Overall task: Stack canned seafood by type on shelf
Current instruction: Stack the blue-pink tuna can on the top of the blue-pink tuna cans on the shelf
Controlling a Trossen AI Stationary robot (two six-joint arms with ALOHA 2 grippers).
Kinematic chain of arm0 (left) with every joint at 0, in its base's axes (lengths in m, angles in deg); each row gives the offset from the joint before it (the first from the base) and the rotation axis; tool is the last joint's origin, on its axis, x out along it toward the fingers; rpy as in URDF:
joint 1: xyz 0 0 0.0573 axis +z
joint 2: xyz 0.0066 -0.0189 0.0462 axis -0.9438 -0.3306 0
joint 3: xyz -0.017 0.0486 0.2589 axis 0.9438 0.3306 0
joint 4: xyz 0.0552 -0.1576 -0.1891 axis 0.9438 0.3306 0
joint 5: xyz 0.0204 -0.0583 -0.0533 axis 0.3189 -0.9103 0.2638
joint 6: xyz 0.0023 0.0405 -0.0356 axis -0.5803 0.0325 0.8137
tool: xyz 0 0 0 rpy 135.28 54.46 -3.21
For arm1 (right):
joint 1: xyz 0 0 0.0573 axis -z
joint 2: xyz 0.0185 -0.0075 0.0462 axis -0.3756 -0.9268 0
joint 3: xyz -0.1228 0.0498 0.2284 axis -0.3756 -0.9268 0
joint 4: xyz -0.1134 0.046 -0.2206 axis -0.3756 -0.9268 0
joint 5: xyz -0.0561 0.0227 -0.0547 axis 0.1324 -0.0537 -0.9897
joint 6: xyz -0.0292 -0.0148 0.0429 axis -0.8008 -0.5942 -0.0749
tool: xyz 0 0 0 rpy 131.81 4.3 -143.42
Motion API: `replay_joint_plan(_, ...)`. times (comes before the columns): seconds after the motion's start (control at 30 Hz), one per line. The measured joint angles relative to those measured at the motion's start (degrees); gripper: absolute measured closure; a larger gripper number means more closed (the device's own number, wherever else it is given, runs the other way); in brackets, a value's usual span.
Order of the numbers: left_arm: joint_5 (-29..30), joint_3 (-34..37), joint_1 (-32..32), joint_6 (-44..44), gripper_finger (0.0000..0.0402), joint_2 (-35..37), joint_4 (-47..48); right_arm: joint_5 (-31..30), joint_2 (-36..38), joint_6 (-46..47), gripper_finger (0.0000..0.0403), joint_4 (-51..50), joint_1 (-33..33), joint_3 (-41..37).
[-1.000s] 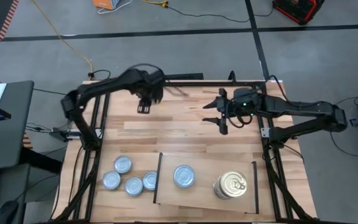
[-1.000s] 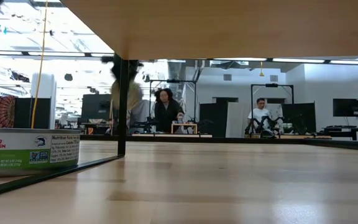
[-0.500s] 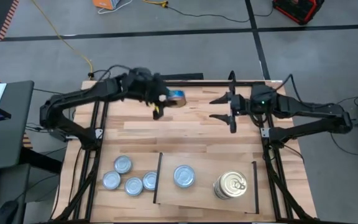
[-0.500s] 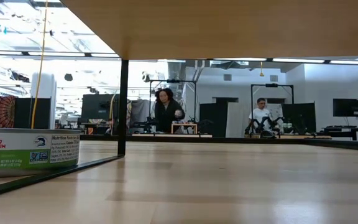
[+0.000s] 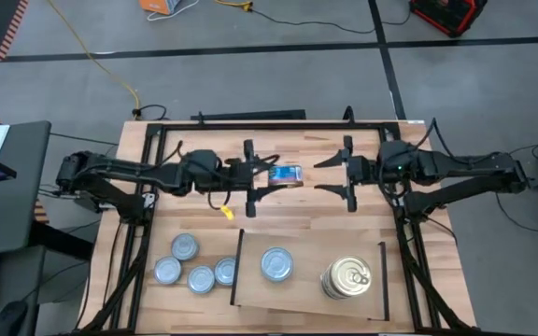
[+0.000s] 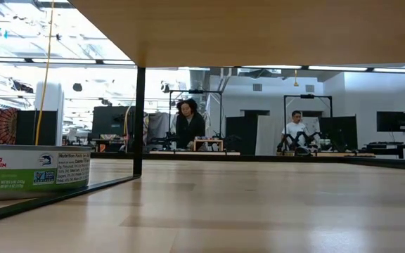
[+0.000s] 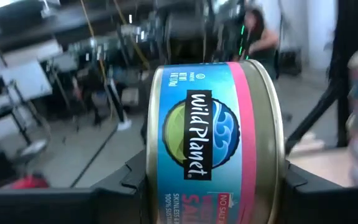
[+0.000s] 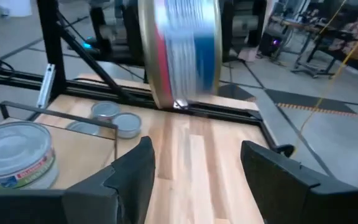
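Both arms mid-table: left end effector (image 5: 253, 177) grips tin (image 5: 286, 174); right end effector (image 5: 346, 175) wide.

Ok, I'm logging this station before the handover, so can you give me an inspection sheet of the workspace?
Surface: plank tabletop, shelf at its near edge.
Job's things: gold-lidded stack and one silver tin on the shelf; four silver tins beside it.
Clutter: nothing seen.
Grippers: left gripper shut on a Wild Planet tin, held on edge above mid-table; right gripper open, empty, facing it.
Cables: yellow cable on the floor.
Surroundings: people at benches beyond.
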Motion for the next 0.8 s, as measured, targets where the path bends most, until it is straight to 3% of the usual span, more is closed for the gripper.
replay_joint_plan(0.17,-2.0,0.0,-1.6,9.3,0.0229,-0.6,-5.2,0.7,0.1,3.8,0.0137,0.1,-0.8,0.0)
replay_joint_plan(0.37,-2.8,0.1,-1.7,26.2,0.0228,-1.5,-5.2,10.1,3.4,3.5,0.0137,2.6,-2.5,0.2)
replay_joint_plan(0.53,-4.8,0.0,-1.6,33.4,0.0224,-2.4,-5.4,10.1,3.8,3.1,0.0137,-6.6,-4.8,6.8)
replay_joint_plan(0.6,-6.0,0.1,-1.6,36.3,0.0226,-2.6,-5.2,8.3,3.3,-1.4,0.0137,-9.3,-7.3,8.9)
replay_joint_plan(0.8,-5.9,0.0,-0.2,41.5,0.0224,-2.7,-7.2,-6.5,-0.2,-11.7,0.0137,-8.5,-13.3,9.4)
